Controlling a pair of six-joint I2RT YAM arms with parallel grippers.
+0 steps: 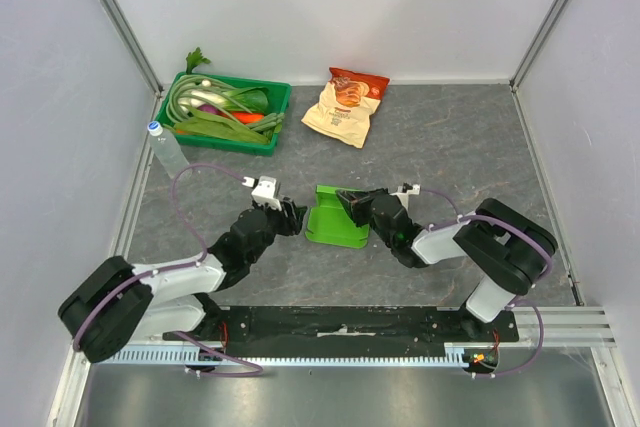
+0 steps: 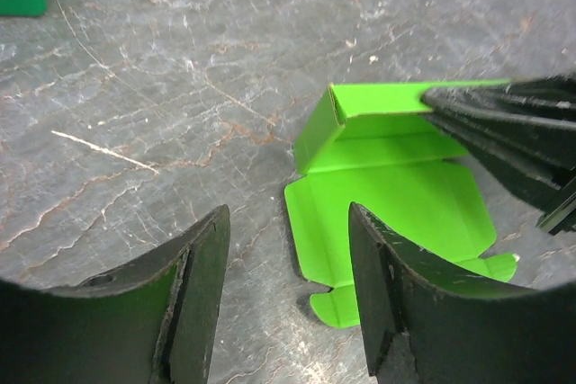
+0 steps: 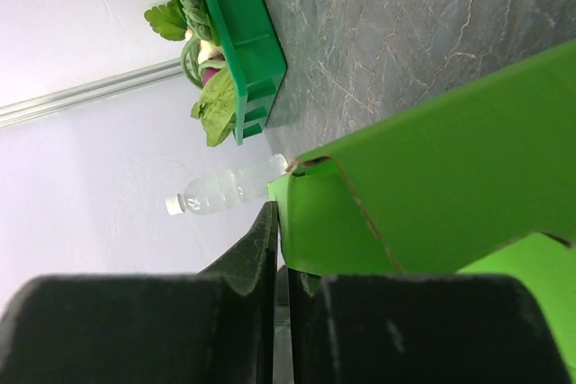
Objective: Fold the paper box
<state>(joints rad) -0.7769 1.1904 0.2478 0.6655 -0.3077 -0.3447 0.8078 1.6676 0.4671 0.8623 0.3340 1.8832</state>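
Table: grey, stone-patterned top. It lies under both grippers and carries everything listed below.

Vegetable tray: dark green plastic, filled with leafy greens and one orange piece. It stands well beyond the left gripper and off to that gripper's left, against the far wall.

Snack bag: beige and red, lying flat. It is well beyond both sets of fingertips, roughly in line with the gap between the two tools.

Bottle: clear plastic with a pale cap, standing beside the tray's near left corner and well to the left of the left gripper.

Paper box: bright lime-green card, partly formed. It sits between the two grippers. Its base panel lies flat on the table with a small tab at the near edge, and its far wall stands upright.

Right gripper: fingers drawn almost together, pinching the top edge of the box's upright wall. In the right wrist view the green card runs into the narrow slit between the fingers.

Left gripper: jaws well apart with nothing between them, only bare table and the box's left side flap in view through the gap. The box's left edge lies just ahead of its right finger. I cannot tell whether that finger touches the card.
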